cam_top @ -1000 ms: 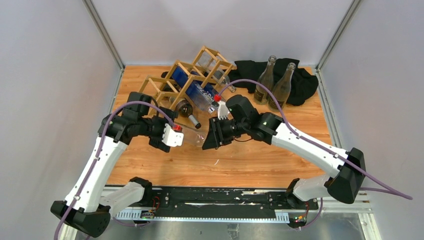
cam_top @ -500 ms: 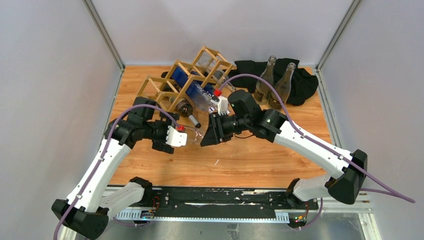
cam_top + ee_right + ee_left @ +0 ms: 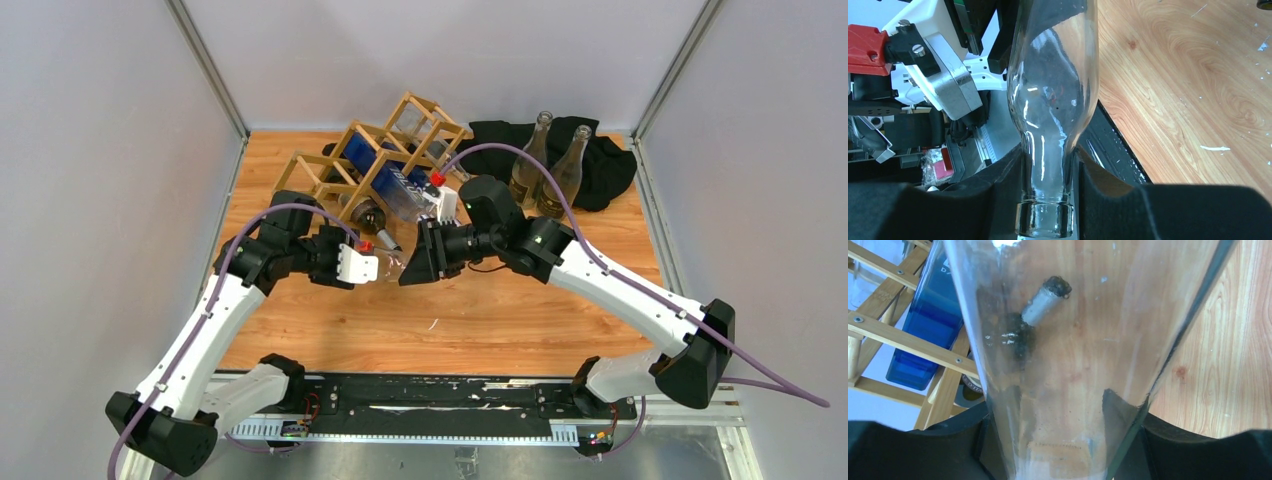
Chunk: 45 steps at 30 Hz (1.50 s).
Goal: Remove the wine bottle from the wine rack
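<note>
I'm looking into a robot lab cell: plain pale walls (image 3: 90, 150) framed by metal posts (image 3: 207, 65), a wooden tabletop (image 3: 500, 320), two cabled arms (image 3: 200, 330) bolted to a black rail (image 3: 450, 395).

Plain pale walls (image 3: 90, 150) close in a wood-grain bench (image 3: 480, 320) on three sides, with metal posts (image 3: 207, 65) at the back corners. The light looks soft and even, perhaps from overhead.

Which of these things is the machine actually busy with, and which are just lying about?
In the job: clear bottle, gripped by left tool and right tool; wine rack.
Lying about: black cloth; two upright bottles; blue bottle in the rack.
</note>
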### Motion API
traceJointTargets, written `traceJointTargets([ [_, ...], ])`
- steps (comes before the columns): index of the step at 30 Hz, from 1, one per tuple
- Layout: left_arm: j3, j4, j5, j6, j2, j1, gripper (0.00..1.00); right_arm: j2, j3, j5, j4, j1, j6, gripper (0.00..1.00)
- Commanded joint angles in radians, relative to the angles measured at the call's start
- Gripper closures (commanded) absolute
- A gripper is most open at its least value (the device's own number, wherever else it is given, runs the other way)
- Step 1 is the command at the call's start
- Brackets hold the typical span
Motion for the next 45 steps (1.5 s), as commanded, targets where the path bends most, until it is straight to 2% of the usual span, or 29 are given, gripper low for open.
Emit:
traceJointTargets([
  [1,0.009,0.105,0.007,-0.075,-0.009,-0.009,0.95,-0.031,0.0,-0.056,0.113,0.007,-0.034,0.58],
  [2,0.005,0.136,0.002,-0.1,-0.016,-0.009,1.0,-0.042,-0.005,-0.043,0.11,0.007,-0.045,0.44],
  [4,-0.001,0.204,0.003,-0.166,-0.04,-0.009,1.0,-0.065,-0.019,0.005,0.101,0.006,-0.067,0.25],
  [6,-0.005,0.233,0.023,-0.22,-0.054,-0.009,1.0,-0.091,-0.028,0.048,0.097,0.003,-0.091,0.16],
  [8,-0.005,0.246,0.053,-0.279,-0.062,-0.009,1.0,-0.117,-0.036,0.095,0.099,0.001,-0.114,0.12],
  [15,0.026,0.243,0.175,-0.501,-0.065,-0.009,1.0,-0.19,-0.068,0.229,0.13,0.001,-0.192,0.08],
  [23,0.097,0.186,0.343,-0.686,-0.042,-0.009,1.0,-0.264,-0.171,0.278,0.397,0.001,-0.294,0.06],
  [27,0.105,0.174,0.431,-0.729,-0.036,-0.009,1.0,-0.247,-0.184,0.23,0.544,0.001,-0.305,0.06],
  [36,0.13,0.128,0.51,-0.765,-0.021,-0.009,1.0,-0.17,-0.176,0.124,0.754,0.001,-0.264,0.1],
  [42,0.171,0.095,0.585,-0.796,-0.001,-0.009,1.0,-0.128,-0.154,0.046,0.766,0.001,-0.285,0.1],
  [45,0.179,0.09,0.615,-0.807,-0.005,-0.009,1.0,-0.114,-0.139,0.033,0.768,0.001,-0.291,0.15],
])
